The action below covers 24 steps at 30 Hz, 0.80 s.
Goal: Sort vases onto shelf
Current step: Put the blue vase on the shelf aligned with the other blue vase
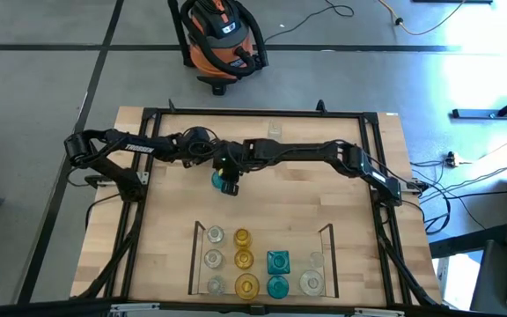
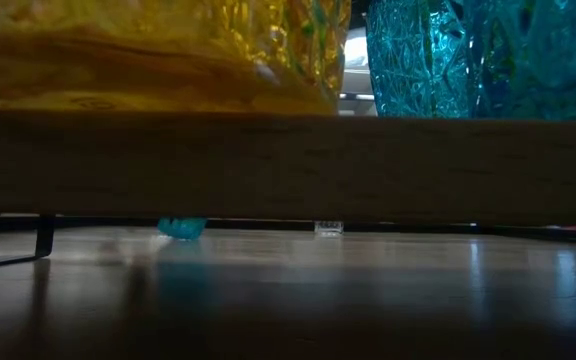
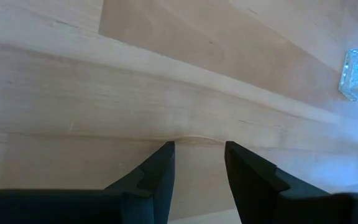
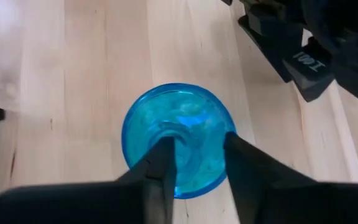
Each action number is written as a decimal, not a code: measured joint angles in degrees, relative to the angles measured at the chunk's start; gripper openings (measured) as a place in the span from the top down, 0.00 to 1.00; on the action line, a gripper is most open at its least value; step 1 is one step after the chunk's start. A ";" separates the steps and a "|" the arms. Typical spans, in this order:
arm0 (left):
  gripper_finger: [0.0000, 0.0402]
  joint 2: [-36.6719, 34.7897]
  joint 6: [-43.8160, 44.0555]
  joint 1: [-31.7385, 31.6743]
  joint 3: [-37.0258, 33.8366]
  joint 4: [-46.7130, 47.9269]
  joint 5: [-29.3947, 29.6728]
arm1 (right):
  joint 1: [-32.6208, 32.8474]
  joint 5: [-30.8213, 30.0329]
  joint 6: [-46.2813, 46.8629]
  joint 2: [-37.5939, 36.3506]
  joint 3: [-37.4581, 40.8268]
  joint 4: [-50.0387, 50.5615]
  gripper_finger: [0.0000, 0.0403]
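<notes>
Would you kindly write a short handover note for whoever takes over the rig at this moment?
Right gripper: over mid-table, fingers at the rim of a round teal vase; grip unconfirmed.
Left gripper: open, empty, beside it.
Done: ten vases on the shelf, in clear, amber, teal and clear columns.
Left: shelve the teal vase, then the clear vase near the table's far edge.

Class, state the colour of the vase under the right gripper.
Teal-blue translucent glass. The vase shows best in the right wrist view, with the right gripper over it.
</notes>
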State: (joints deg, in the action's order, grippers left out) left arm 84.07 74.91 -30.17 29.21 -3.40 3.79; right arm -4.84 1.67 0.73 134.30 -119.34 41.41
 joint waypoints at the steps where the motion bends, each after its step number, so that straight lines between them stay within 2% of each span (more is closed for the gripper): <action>1: 0.67 0.00 0.00 0.00 0.00 0.00 0.00 | 0.02 0.03 0.00 0.00 0.03 -0.17 0.76; 5: 0.67 0.00 -0.02 0.00 0.00 0.00 0.08 | 0.00 0.26 -0.19 0.07 0.06 -1.14 0.95; 6: 0.67 0.00 -0.02 0.00 0.00 0.00 0.09 | -0.02 0.23 -0.54 0.07 0.08 -1.09 0.97; 10: 0.67 0.00 -0.02 0.00 0.00 0.00 0.07 | -0.04 -0.74 -0.79 0.07 0.08 -0.85 0.95; 13: 0.67 0.00 -0.04 0.00 0.00 0.00 0.07 | -0.04 -0.89 -0.91 0.07 0.08 -0.77 0.98; 24: 0.67 0.00 -0.50 0.00 0.00 0.06 0.11 | -0.07 -0.05 -1.22 -1.15 0.22 3.81 0.99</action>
State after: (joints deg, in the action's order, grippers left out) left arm 84.07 74.41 -30.17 29.21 -3.33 3.90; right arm -4.91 1.62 -0.49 133.15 -119.12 45.22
